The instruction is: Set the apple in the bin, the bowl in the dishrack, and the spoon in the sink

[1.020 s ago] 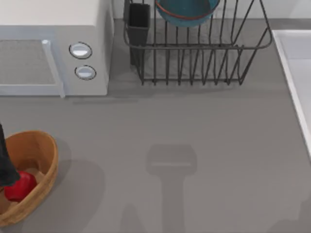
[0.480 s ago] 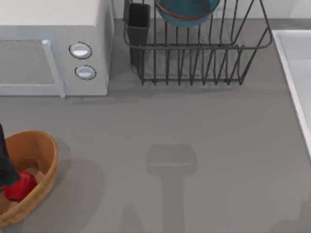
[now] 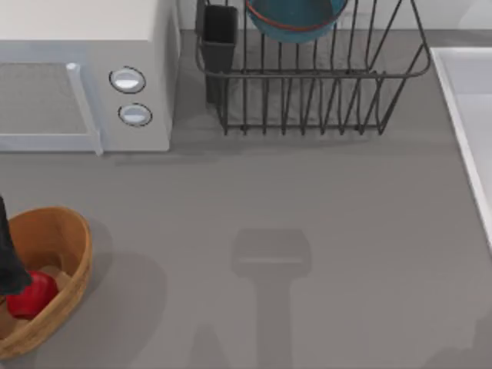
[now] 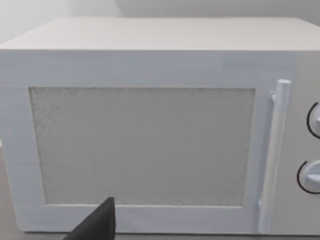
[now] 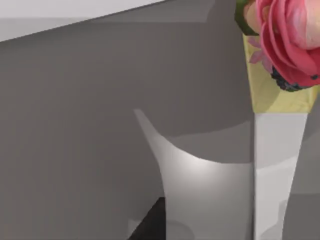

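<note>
The small red apple (image 3: 32, 295) lies inside the tan wooden bin (image 3: 73, 254) at the table's front left. A dark part of my left arm (image 3: 8, 257) hangs over the bin's left side, just beside the apple; one dark fingertip (image 4: 97, 226) shows in the left wrist view. The blue bowl (image 3: 296, 19) sits in the dark wire dishrack (image 3: 307, 84) at the back. The sink (image 3: 461, 115) shows its pale rim at the right edge. The spoon is out of view. A dark fingertip (image 5: 150, 225) of my right gripper edges into the right wrist view.
A white microwave (image 3: 84, 69) stands at the back left, facing the left wrist camera (image 4: 150, 145). A black utensil cup (image 3: 221, 38) sits at the rack's left corner. An arm's shadow (image 3: 270, 261) falls on the grey tabletop. A pink flower (image 5: 287, 40) appears in the right wrist view.
</note>
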